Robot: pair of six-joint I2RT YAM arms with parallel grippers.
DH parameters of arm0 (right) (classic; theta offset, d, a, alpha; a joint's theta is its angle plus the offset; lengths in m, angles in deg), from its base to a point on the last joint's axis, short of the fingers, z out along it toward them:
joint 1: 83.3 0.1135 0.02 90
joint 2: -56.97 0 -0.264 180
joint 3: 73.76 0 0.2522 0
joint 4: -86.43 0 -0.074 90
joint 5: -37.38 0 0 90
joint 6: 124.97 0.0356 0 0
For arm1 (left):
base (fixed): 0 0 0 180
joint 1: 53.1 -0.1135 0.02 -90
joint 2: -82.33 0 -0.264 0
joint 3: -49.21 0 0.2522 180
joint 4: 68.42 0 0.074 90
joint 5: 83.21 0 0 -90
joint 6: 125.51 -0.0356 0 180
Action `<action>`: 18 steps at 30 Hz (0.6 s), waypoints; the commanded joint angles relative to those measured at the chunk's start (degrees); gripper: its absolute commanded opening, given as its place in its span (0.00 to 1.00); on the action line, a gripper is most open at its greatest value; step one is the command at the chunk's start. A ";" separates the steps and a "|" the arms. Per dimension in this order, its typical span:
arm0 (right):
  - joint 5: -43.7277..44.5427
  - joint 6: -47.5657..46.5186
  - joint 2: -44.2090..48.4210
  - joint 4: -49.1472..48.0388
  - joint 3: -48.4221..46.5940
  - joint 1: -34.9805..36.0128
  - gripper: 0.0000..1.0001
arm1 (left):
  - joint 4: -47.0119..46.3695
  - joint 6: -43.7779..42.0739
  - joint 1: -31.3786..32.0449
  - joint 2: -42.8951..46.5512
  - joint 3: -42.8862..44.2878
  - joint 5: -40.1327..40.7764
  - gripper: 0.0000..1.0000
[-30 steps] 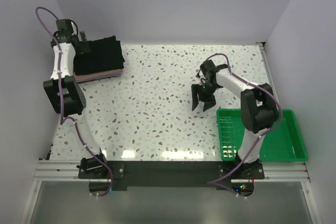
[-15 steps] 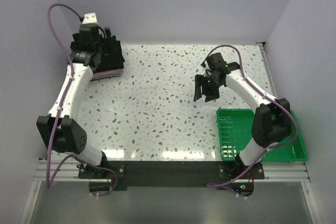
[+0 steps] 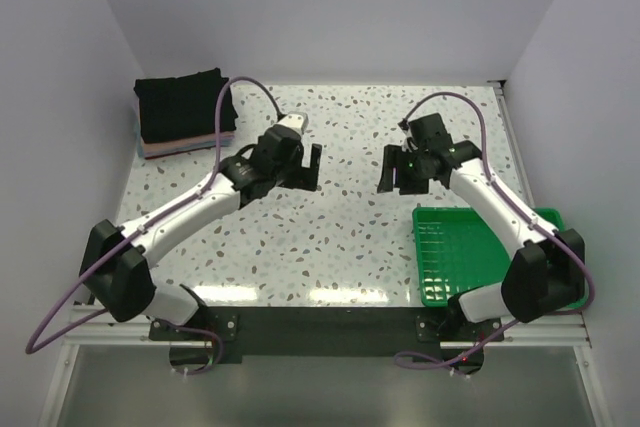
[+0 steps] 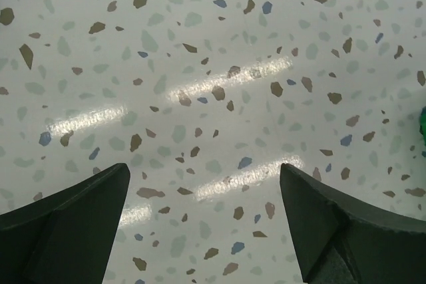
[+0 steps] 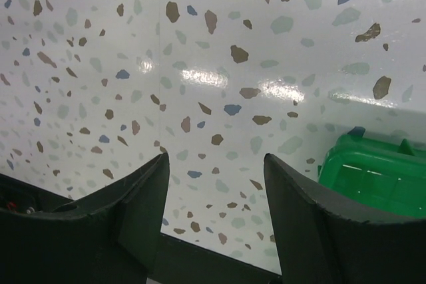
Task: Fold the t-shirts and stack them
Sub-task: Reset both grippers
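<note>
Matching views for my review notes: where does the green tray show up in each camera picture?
Top external: the green tray sits at the lower right of the picture.
Left wrist: only a green sliver at the right edge, probably the tray.
Right wrist: one corner of it at the lower right.
Shared landmark: the speckled tabletop, seen in all three.

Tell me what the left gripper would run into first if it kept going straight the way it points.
Most likely the white speckled tabletop. The left gripper has its jaws wide open, and only that surface shows between them. How far off it lies is unclear.
</note>
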 commanded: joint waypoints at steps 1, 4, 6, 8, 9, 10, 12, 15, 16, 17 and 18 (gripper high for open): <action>2.58 0.66 3.07 -4.02 1.89 -0.21 0.63 | -5.16 2.50 1.99 5.65 -0.89 1.29 1.00; 3.10 0.66 4.21 -4.28 2.60 -0.21 0.63 | -5.34 2.84 2.35 7.68 -2.47 2.34 1.00; 3.80 0.83 5.52 -4.72 3.56 -0.13 0.63 | -5.26 3.46 2.52 9.17 -3.69 3.40 1.00; 4.24 0.83 6.58 -5.51 4.53 -0.21 0.63 | -5.69 4.07 2.52 10.48 -4.49 4.10 1.00; 4.94 0.83 7.37 -5.60 4.71 -0.13 0.63 | -5.78 4.25 2.52 10.93 -5.28 4.36 1.00; 5.21 0.74 7.73 -5.69 5.23 -0.13 0.63 | -6.39 4.51 2.52 11.37 -5.63 4.54 1.00; 5.83 0.74 8.61 -5.60 5.59 -0.21 0.63 | -6.75 4.78 2.52 12.24 -6.42 4.89 1.00; 6.88 1.01 10.19 -5.17 6.38 -0.13 0.63 | -7.01 4.69 2.44 12.78 -6.78 4.89 1.00; 7.41 1.01 10.89 -4.82 6.47 -0.21 0.63 | -7.01 4.43 2.44 12.95 -6.86 4.81 1.00; 7.76 1.01 11.16 -4.46 6.47 -0.21 0.63 | -6.84 4.34 2.52 12.95 -6.87 4.72 1.00; 8.02 1.09 11.33 -3.42 6.47 -0.21 0.63 | -6.66 4.34 2.52 12.87 -6.87 4.80 1.00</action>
